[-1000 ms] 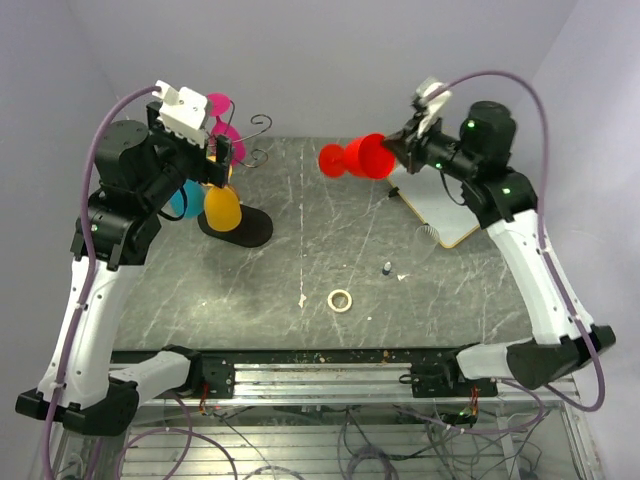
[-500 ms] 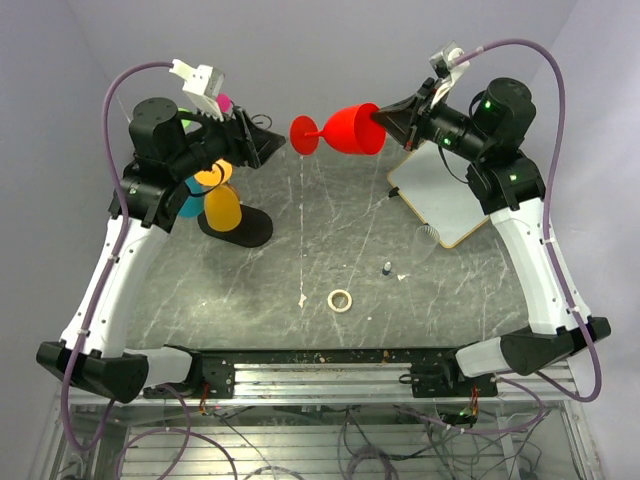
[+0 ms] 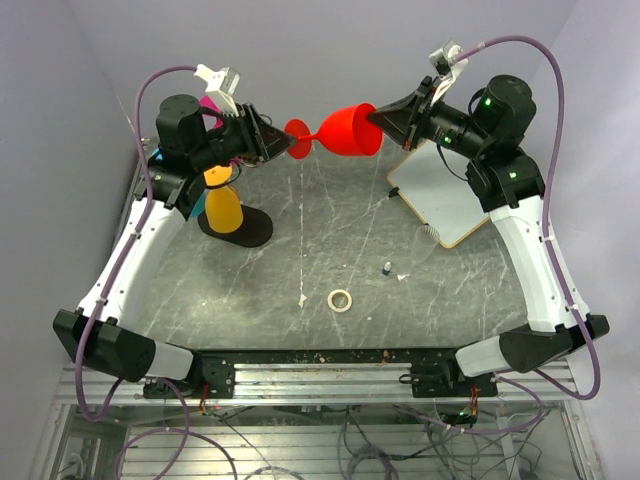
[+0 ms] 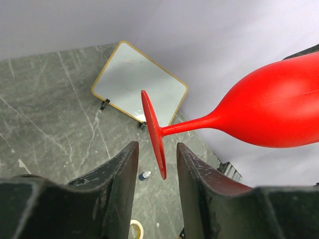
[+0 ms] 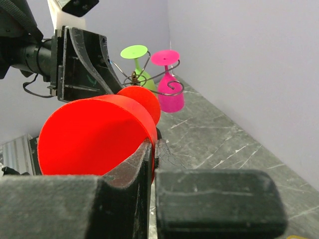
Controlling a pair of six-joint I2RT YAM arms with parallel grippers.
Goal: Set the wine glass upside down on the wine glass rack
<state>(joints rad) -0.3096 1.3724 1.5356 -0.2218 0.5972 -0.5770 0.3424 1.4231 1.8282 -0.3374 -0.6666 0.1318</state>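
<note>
right gripper (image 5: 153,149) pinches the wine glass (image 3: 345,130); left gripper (image 4: 155,147), jaws apart around its foot, should centre before clamping.

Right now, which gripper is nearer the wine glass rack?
Left. The left gripper sits just beside the rack, straddling the foot of the red wine glass; the right gripper holds its bowl rim, farther away.

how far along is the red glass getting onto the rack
Done: an orange glass and a pink glass already hang upside down on the wine glass rack. In hand: the right hand pinches the red wine glass by its rim in mid-air; the left hand straddles its foot, not gripping. Left: probably a handover, then hanging it.
</note>
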